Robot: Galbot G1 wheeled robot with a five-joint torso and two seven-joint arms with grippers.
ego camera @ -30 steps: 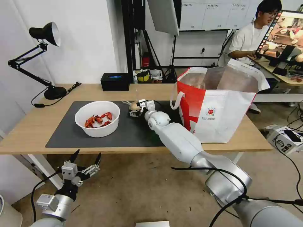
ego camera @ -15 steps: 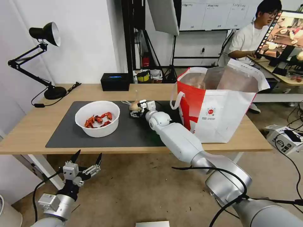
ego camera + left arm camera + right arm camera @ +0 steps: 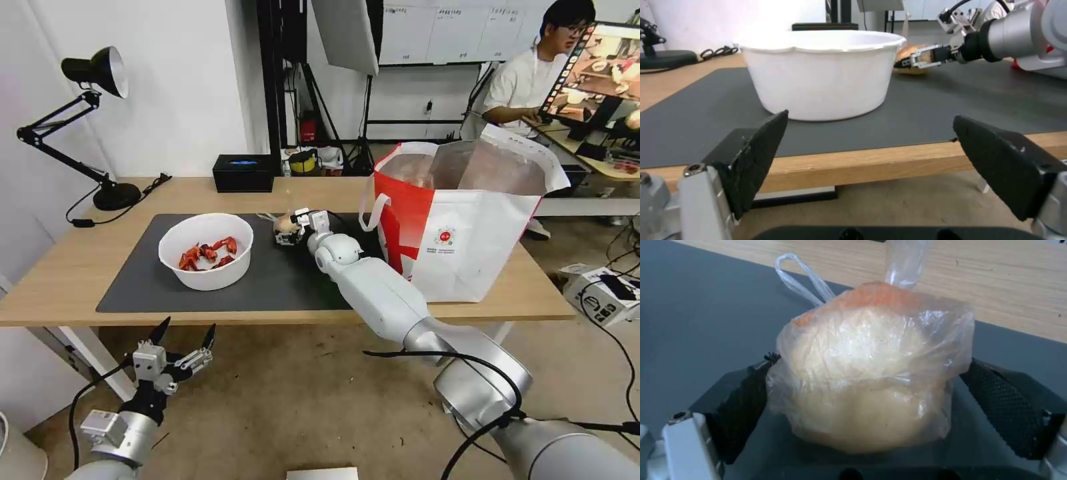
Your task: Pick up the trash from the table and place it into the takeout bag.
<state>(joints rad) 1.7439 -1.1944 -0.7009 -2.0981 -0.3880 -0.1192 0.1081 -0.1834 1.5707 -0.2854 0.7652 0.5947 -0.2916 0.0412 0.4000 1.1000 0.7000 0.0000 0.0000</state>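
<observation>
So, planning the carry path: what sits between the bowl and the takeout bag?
In the head view, the right gripper around the small clear bag sits on the mat between the bowl and the takeout bag.

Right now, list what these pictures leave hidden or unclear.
- Takeout bag contents: head view, the red and white front wall blocks the inside.
- Bowl contents: left wrist view, the white wall hides them.
- Black box: head view, too small to identify.
</observation>
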